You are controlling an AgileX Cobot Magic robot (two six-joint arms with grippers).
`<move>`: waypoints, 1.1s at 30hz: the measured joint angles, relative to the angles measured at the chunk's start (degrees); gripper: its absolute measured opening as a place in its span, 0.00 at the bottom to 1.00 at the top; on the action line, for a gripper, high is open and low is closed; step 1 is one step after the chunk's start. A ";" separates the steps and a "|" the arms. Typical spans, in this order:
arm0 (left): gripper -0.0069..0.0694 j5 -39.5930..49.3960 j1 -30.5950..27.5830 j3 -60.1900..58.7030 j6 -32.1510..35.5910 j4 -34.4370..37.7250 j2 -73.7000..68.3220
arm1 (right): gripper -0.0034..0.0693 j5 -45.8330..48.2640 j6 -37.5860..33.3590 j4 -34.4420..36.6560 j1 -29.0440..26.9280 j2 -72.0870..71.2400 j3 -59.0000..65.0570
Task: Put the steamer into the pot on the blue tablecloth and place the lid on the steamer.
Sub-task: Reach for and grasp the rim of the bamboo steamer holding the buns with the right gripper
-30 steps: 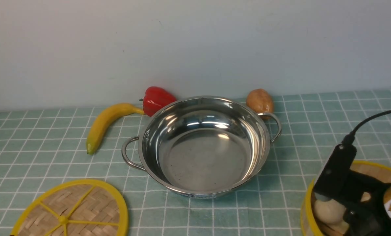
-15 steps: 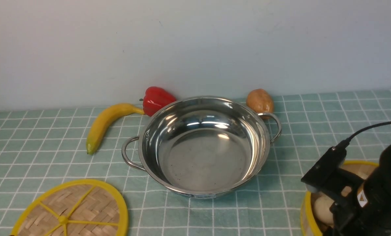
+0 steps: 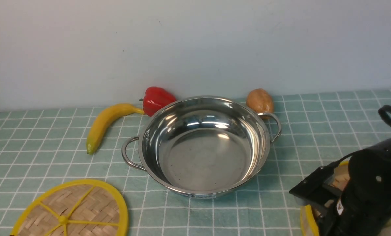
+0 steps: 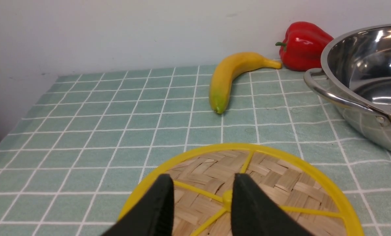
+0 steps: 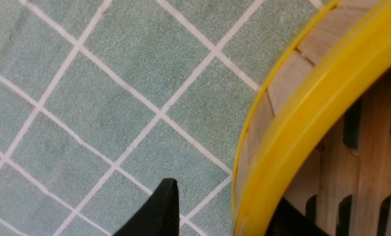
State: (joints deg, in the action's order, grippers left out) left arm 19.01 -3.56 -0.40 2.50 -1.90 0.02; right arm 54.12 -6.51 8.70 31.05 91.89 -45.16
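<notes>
We judge 0 of 2 placements done: the pot [image 3: 202, 157] stands empty mid-cloth; the steamer [image 5: 300, 124] sits at the blue tablecloth's [image 3: 34, 154] near right corner; the lid [image 3: 71, 209] lies at its near left corner. Our right gripper [image 5: 225, 196] straddles the steamer's wall, jaws parted, not yet clamped; our left gripper [image 4: 202, 183] hovers short of the lid, jaws apart, holding nothing.

Blue tablecloth [image 3: 313, 111] — pot [image 3: 198, 154], lid [image 3: 71, 209] (banana [image 3: 105, 123])

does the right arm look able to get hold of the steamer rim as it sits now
Probably yes: the right gripper is open and straddles the steamer rim, one finger outside above the tablecloth, the other inside the basket. Nothing else shows between them.
</notes>
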 joint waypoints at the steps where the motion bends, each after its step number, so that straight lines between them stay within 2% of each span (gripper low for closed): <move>1: 0.41 0.00 0.00 0.00 0.00 0.00 0.00 | 0.38 0.00 0.68 -0.83 0.00 0.00 0.00; 2: 0.41 0.00 0.00 0.00 0.00 0.00 0.00 | 0.36 0.00 0.68 -0.83 0.00 0.00 0.00; 5: 0.41 0.00 0.00 0.00 0.00 0.00 0.00 | 0.11 0.63 2.49 -3.70 0.00 0.00 0.00; 15: 0.41 0.00 0.00 0.00 0.00 0.00 0.00 | 0.12 5.10 5.61 -7.72 -0.07 -4.28 -0.16; 21: 0.41 0.00 0.00 0.00 0.00 0.00 0.00 | 0.12 13.72 7.45 -15.62 -0.07 -12.02 -4.66; 25: 0.41 0.00 0.00 0.00 0.00 0.00 0.00 | 0.12 16.77 3.46 -18.83 -0.07 -12.81 -13.54; 33: 0.41 0.00 0.00 0.00 0.00 0.00 0.00 | 0.12 17.48 -7.58 -13.40 1.59 -1.57 -36.45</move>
State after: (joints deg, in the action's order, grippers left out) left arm 19.01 -3.56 -0.40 2.50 -1.90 0.02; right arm 71.60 -14.09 -4.71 32.64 90.32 -81.61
